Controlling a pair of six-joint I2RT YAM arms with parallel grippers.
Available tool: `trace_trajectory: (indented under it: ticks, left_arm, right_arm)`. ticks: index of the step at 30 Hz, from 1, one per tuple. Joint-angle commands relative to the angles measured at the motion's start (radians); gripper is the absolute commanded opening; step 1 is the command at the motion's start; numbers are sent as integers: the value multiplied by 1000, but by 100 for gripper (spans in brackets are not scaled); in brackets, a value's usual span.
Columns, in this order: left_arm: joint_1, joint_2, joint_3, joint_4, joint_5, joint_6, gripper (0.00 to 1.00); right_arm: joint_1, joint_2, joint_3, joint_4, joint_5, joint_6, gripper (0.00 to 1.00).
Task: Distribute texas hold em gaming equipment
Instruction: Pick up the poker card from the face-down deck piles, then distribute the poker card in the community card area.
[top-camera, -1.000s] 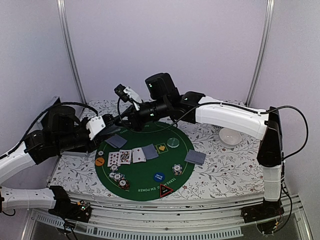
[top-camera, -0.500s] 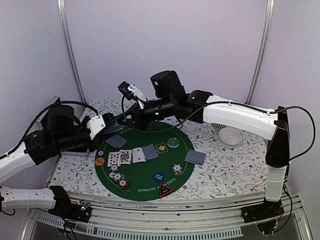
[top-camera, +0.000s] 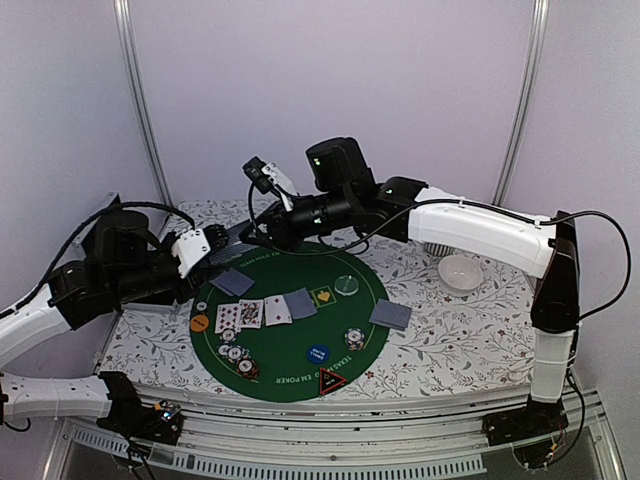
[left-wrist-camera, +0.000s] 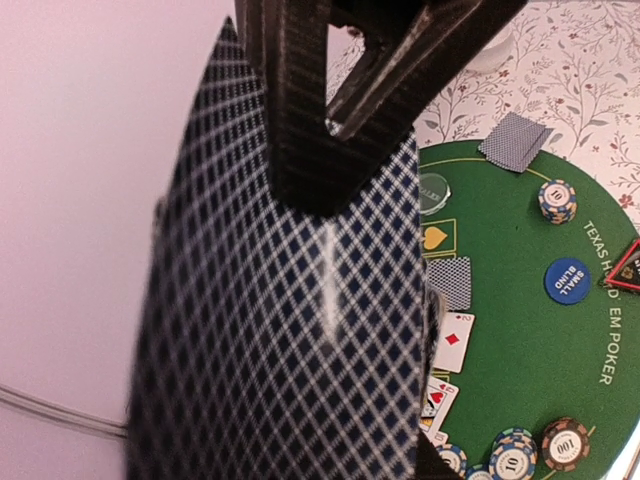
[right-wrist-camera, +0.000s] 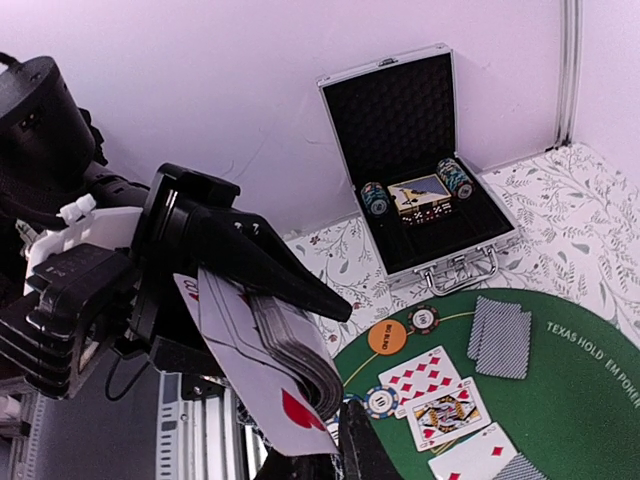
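Over the last second the right arm (top-camera: 470, 225) is being lifted and drawn towards the upper right of the overhead view. Its tool (top-camera: 262, 222) is thereby being carried up and away from the left tool (right-wrist-camera: 255, 300), which it was nearly touching at the start. The left arm (top-camera: 90, 285) is being kept where it was, at the left of the frame.

The deck of lattice-backed cards (left-wrist-camera: 280, 330) is being clenched in the left tool and held in the air over the bench (top-camera: 450, 340), just off the upper left rim of the green poker mat (top-camera: 375, 290).

The right tool is nearly closed, but whether a card is being carried off in it cannot be told. From above its tips are lost against dark housings, and in its own wrist view both dark fingers are being shown, at the bottom edge.

Nothing on the mat is being disturbed. The face-down pair (top-camera: 232, 282) at the upper left, the second face-down pair (top-camera: 390, 315) just off the right rim, the face-up cards (top-camera: 250, 314), the chip stack (top-camera: 354, 339) and the blue small-blind button (top-camera: 318, 353) are being left as they lay.

A draw from the deck is probably being completed. If a card was taken, it is next to be dealt to an unfilled place. If none was taken, the approach to the deck is likely to be needed again.
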Motion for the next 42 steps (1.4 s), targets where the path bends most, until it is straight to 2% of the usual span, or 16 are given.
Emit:
trace_trajectory:
  ticks: [1,4,13,17,19,22,24,28,37,42]
  left_arm:
    - [5,-12,-11,7,0,-9,35]
    - [6,-15,-14,7,-7,-9,35]
    - [5,-3,-11,10,-79,-33,35]
    - [7,-2,-22,26,-106,-47,35]
    - [8,2,-26,38,-124,-56,35]
    - [9,17,-25,54,-140,-83,36]
    - [8,31,-22,68,-146,-118,35]
    - [8,48,-24,104,-133,-189,35]
    - [7,42,-49,161,-142,-215,36]
    - [7,3,-77,197,-107,-213,37]
  right_arm:
    - [-9,-19,15,9,41,9,8]
    - [-11,-49,-12,3,64,3,2]
    - [-72,-200,-145,14,165,60,1]
    - [-160,-326,-351,106,322,254,1]
    - [-200,-380,-530,163,431,449,1]
    - [-201,-432,-807,448,482,686,1]
    - [-188,-409,-887,569,533,831,1]
    - [-131,-294,-902,684,686,1015,1]
    - [-123,7,-835,790,665,1430,1]
    - [-107,105,-773,784,641,1545,1]
